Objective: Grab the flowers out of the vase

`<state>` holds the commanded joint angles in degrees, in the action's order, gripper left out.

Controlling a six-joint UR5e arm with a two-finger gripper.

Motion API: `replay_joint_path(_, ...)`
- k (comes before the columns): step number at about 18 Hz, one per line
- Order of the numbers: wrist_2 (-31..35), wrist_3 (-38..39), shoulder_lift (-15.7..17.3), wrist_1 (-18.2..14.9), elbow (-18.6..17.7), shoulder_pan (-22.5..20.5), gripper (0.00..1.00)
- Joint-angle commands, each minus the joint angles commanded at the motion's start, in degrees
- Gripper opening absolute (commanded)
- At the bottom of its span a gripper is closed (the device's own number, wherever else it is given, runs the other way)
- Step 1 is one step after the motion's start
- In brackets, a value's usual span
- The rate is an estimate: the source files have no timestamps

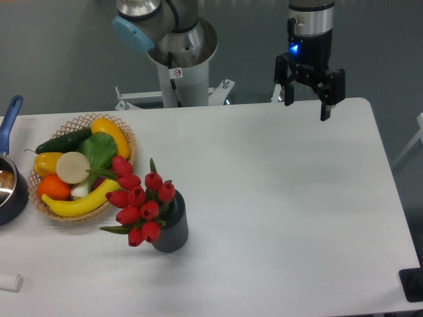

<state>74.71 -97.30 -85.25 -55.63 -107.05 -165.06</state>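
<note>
The flowers [139, 201], a bunch of red tulip buds with green leaves, lean out to the left from the vase [172, 228]. That vase is small, dark grey and ribbed, standing upright near the table's front left. My gripper [307, 109] hangs far away over the table's back right edge, pointing down. Its two black fingers stand apart and open, with nothing between them.
A wicker basket [125, 135] of fruit and vegetables sits just left of and behind the flowers, almost touching the buds. A dark pot [10, 195] with a blue handle stands at the far left edge. A small white object [10, 282] lies at the front left corner.
</note>
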Motion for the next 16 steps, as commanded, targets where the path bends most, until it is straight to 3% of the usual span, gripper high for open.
replay_joint_path(7,0.0,0.0,0.0,-0.17,0.09,0.0,1.0)
replay_joint_path(12,-2.01,7.11,0.18,0.26,-1.23,-0.09,1.0)
replay_joint_path(16,-2.72,8.26,0.62,0.35,-1.76,-0.09,1.0)
